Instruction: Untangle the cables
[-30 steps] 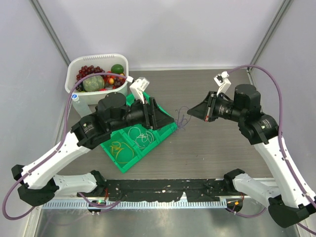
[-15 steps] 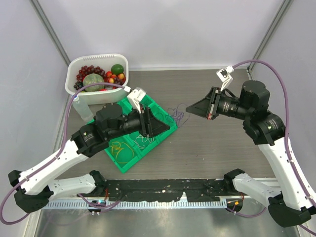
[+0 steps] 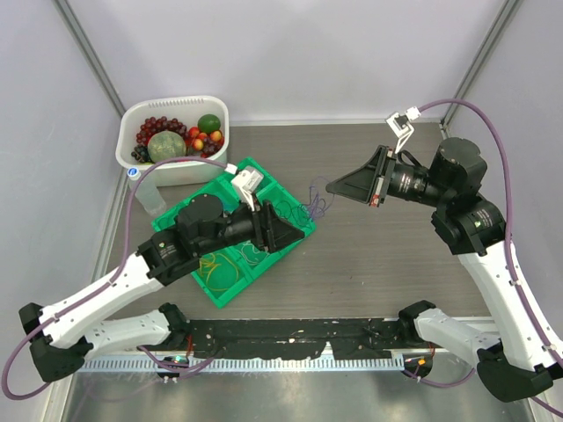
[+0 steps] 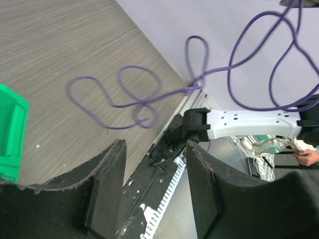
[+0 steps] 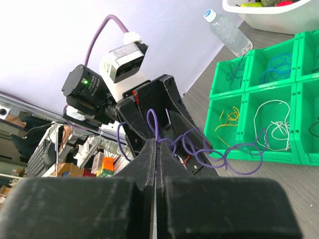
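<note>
My right gripper [image 3: 329,186] is shut on a tangled purple cable [image 3: 314,204] and holds it in the air beside the right edge of the green tray [image 3: 227,297]. In the right wrist view the shut fingertips [image 5: 155,142] pinch a loop, and the rest of the purple cable [image 5: 219,152] hangs to the right. My left gripper [image 3: 306,230] is open and empty, just below and left of the hanging cable. In the left wrist view the purple cable [image 4: 134,97] hangs in front of my open gripper [image 4: 155,147], apart from it. Yellow [image 3: 209,262] and white [image 3: 248,249] cables lie in tray compartments.
The green tray [image 5: 297,89] also holds a blue cable [image 5: 277,62] and a dark one [image 5: 234,70] in separate compartments. A white tub of fruit [image 3: 171,132] stands at the back left, with a water bottle [image 3: 145,189] beside it.
My right gripper has moved up and to the left with the purple cable. My left arm has moved down, its gripper now lower over the tray edge.
</note>
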`<act>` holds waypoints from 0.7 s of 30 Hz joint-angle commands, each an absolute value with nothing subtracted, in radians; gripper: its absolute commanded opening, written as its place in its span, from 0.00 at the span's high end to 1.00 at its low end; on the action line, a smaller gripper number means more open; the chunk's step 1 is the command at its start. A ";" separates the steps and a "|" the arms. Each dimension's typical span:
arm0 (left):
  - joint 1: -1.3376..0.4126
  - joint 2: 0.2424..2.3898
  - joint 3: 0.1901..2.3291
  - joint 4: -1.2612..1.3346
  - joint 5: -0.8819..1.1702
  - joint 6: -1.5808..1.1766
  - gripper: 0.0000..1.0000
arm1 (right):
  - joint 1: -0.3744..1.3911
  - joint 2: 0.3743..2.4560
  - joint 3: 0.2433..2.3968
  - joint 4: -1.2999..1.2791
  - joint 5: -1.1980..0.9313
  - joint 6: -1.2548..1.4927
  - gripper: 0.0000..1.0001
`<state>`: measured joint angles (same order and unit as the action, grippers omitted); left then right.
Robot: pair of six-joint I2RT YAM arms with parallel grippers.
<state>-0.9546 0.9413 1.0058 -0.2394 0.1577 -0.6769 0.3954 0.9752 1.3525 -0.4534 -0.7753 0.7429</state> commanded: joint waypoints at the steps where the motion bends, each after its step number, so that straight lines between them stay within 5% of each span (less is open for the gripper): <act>1: -0.953 0.980 1.017 -0.065 0.239 -0.703 0.45 | 0.397 0.960 1.368 -0.368 -0.813 0.781 0.99; 11: -0.951 1.016 1.055 -0.095 0.100 -0.689 0.52 | 0.397 0.954 1.370 -0.344 -0.833 0.804 0.99; 17: -0.950 0.997 1.048 -0.072 0.120 -0.693 0.40 | 0.399 0.948 1.362 -0.347 -0.834 0.802 0.99; 21: -0.951 0.982 1.042 -0.069 0.062 -0.701 0.46 | 0.397 0.948 1.362 -0.341 -0.838 0.804 0.99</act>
